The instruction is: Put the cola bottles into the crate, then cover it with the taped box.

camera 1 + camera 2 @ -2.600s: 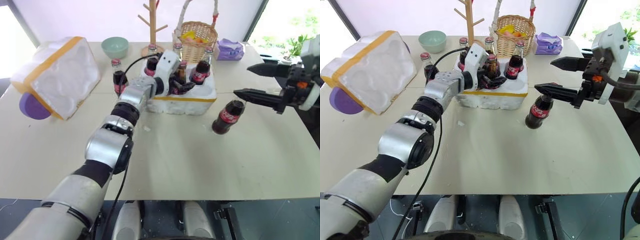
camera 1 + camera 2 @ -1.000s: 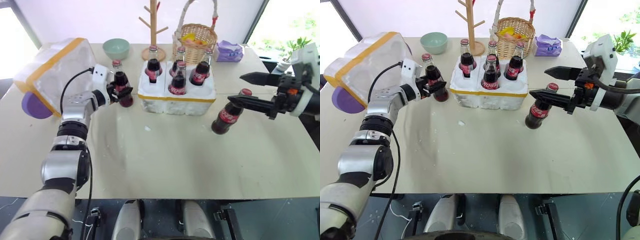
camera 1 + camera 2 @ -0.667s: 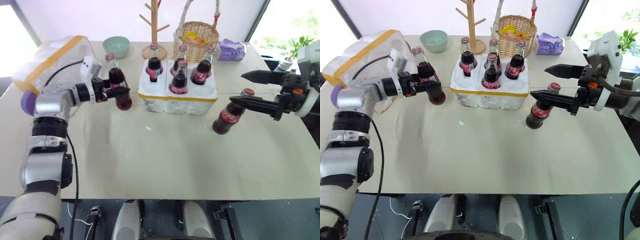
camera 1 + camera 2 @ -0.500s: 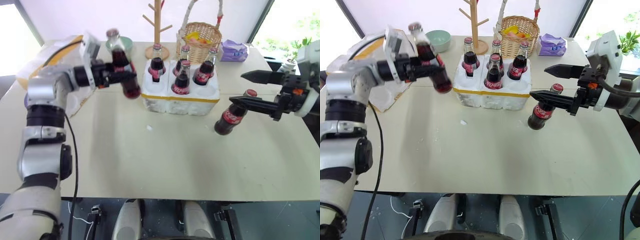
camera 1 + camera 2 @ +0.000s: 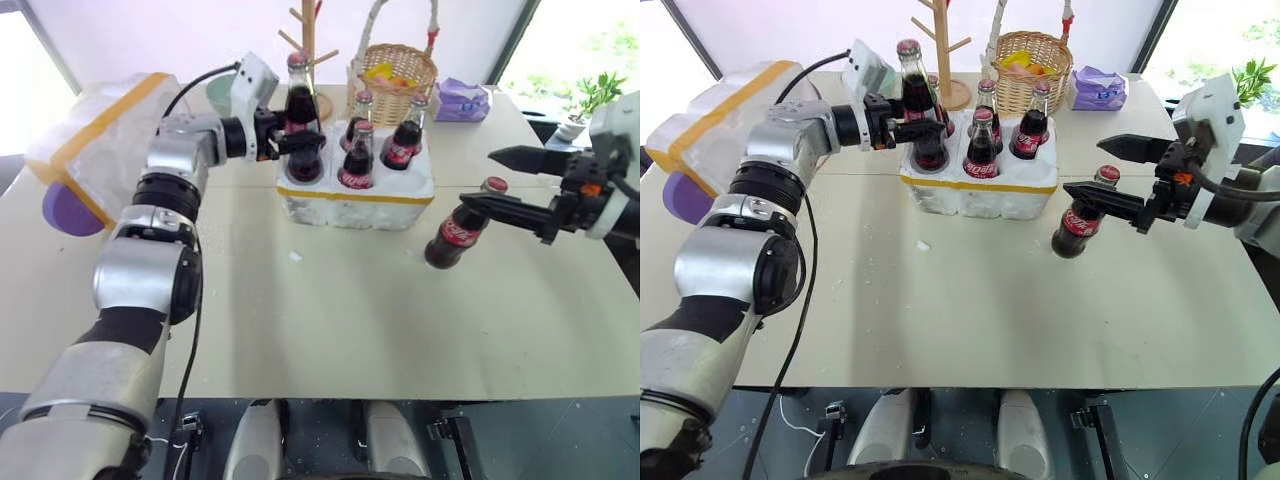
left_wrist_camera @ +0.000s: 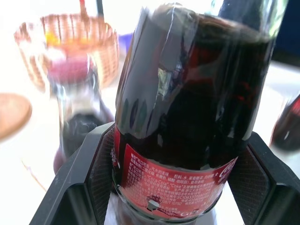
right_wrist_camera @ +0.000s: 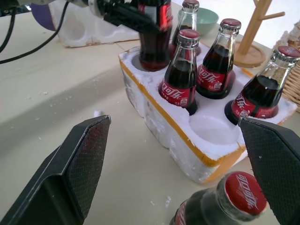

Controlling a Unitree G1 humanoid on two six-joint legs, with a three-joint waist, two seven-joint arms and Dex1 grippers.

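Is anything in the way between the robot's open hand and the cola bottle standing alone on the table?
Nothing visible is. The right gripper hangs open right by the lone cola bottle, its jaws spread to either side of the red cap. The crate sits further off, past the bottle.

White Coca-Cola script runs across the red labels of the small dark glass cola bottles [image 7: 179, 77]. The red cap of the loose glass bottle [image 7: 243, 193] carries white lettering, too small to read.
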